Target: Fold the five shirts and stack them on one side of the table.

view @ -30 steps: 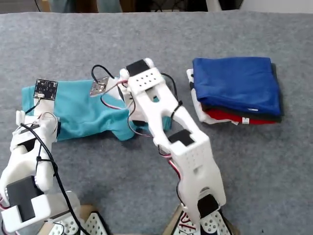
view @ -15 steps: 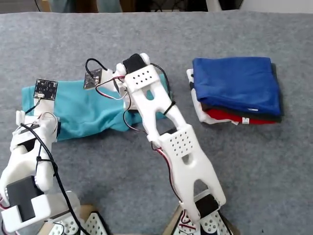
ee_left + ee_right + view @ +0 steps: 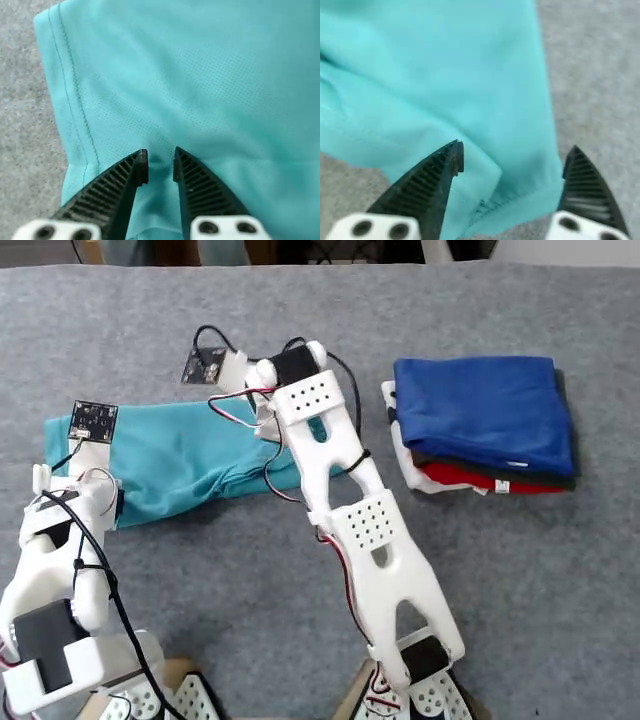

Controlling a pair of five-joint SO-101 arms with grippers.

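Observation:
A teal shirt (image 3: 180, 455) lies stretched out on the left half of the grey table (image 3: 250, 580). My left gripper (image 3: 160, 164) is part open just over the teal shirt (image 3: 200, 75) close to its stitched hem, with the left arm (image 3: 60, 530) at the shirt's left end. My right gripper (image 3: 515, 157) hangs open just above the opposite end of the teal shirt (image 3: 445, 75), touching nothing. The right arm (image 3: 310, 400) reaches across the shirt's right end. A stack of folded shirts (image 3: 480, 410), blue on top, sits at the right.
Under the blue shirt in the stack I see dark, red and white layers (image 3: 450, 478). Loose cables (image 3: 240, 410) and a small camera board (image 3: 205, 365) hang off the right arm's wrist. Bare grey table lies along the far side and in front of the stack.
The right arm has swung toward the far side and a little right. The bunched lower right part of the teal shirt is now drawn out flatter. The left arm has not moved.

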